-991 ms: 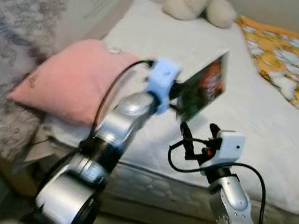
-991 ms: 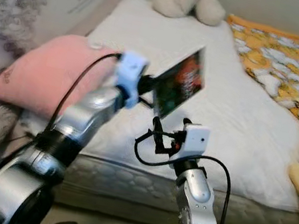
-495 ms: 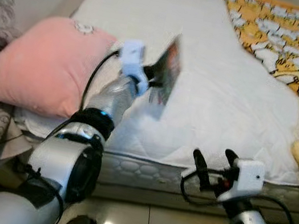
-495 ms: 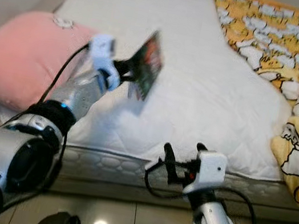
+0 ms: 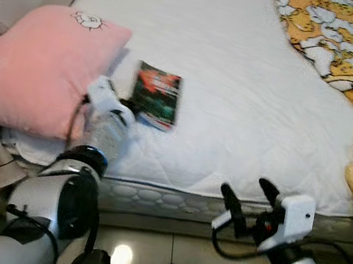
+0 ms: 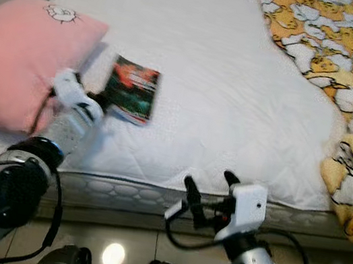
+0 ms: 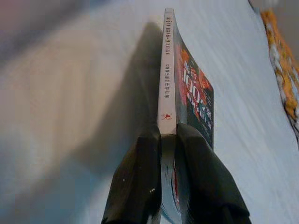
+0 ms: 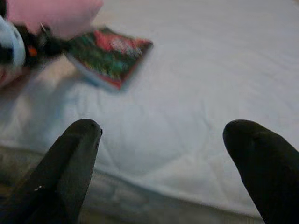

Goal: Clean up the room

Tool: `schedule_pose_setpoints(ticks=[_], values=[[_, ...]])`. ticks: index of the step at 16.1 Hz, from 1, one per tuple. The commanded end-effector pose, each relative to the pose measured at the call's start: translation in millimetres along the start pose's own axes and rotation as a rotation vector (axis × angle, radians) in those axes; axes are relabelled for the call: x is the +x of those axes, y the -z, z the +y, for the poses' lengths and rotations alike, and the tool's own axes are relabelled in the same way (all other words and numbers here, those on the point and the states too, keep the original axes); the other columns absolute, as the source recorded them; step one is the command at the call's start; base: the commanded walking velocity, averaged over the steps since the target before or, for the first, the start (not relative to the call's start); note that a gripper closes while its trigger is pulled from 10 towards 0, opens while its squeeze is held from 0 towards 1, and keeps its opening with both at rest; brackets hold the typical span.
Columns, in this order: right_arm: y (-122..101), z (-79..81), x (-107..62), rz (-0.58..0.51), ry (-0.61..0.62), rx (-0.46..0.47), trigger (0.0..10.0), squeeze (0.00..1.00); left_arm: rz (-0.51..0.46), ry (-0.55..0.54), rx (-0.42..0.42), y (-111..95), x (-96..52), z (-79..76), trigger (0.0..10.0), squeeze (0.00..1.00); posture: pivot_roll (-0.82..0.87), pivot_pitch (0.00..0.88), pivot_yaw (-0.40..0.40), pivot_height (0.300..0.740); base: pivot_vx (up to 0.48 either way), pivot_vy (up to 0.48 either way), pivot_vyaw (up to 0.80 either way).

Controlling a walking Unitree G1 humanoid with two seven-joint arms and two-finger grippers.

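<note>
Dark green and red on its cover, the book lies on the white mattress, just beside the pink pillow, which sits at its 9 o'clock. The left wrist view shows the book's white spine with a column of small characters, too fine to read, and large white lettering on the cover that is also illegible. The left gripper is at the book's 7 o'clock end, its two black fingers pinching the near edge of the book, one on each side of the spine. The book's far part rests on the mattress.

The right gripper hangs at 5 o'clock from the book, well apart from it, in front of the mattress edge; its fingers are spread wide with nothing between them.

A yellow blanket printed with cartoon bears covers the mattress at 2 o'clock from the book. The pillow carries a small white cartoon patch near its far corner. Below the bed edge is a glossy tiled floor.
</note>
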State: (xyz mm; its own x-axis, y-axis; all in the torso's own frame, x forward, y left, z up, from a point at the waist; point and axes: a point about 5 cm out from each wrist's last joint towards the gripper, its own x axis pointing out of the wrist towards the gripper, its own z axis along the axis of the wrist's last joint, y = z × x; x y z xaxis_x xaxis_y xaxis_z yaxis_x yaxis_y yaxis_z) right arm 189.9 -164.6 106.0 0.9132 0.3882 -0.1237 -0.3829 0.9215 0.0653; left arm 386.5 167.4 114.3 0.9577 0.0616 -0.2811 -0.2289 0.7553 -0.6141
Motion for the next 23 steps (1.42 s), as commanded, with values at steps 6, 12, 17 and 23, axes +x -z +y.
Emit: schedule_pose_setpoints(ticks=[6, 12, 17, 23], values=[[-0.9, -1.3, -2.2, 0.031, -0.028, 0.011, 10.0, 0.0, -0.064, -0.131, 0.049, -13.7, -4.1, 34.7, 10.0, 0.0, -0.17, 0.174, -0.115, 0.71, 0.0, 0.0, 0.0], [1.1, -0.4, -1.8, 0.043, -0.019, 0.017, 10.0, 0.0, -0.001, -0.081, 0.268, -15.4, -4.2, 38.3, 10.0, 0.49, -0.17, 0.177, -0.112, 0.71, 0.0, 0.0, 0.0], [2.0, 5.4, -4.4, 0.051, -0.101, 0.036, 10.0, 0.0, 0.007, -0.01, 0.514, -21.0, -2.7, 30.4, 10.0, 1.0, -0.16, 0.179, -0.105, 0.71, 0.0, 0.0, 0.0], [7.5, 9.3, -4.3, 0.089, -0.185, 0.043, 10.0, 0.0, -0.018, 0.02, 0.69, -28.3, -2.0, 25.2, 10.0, 1.0, -0.15, 0.188, -0.108, 0.71, 0.0, 0.0, 0.0]])
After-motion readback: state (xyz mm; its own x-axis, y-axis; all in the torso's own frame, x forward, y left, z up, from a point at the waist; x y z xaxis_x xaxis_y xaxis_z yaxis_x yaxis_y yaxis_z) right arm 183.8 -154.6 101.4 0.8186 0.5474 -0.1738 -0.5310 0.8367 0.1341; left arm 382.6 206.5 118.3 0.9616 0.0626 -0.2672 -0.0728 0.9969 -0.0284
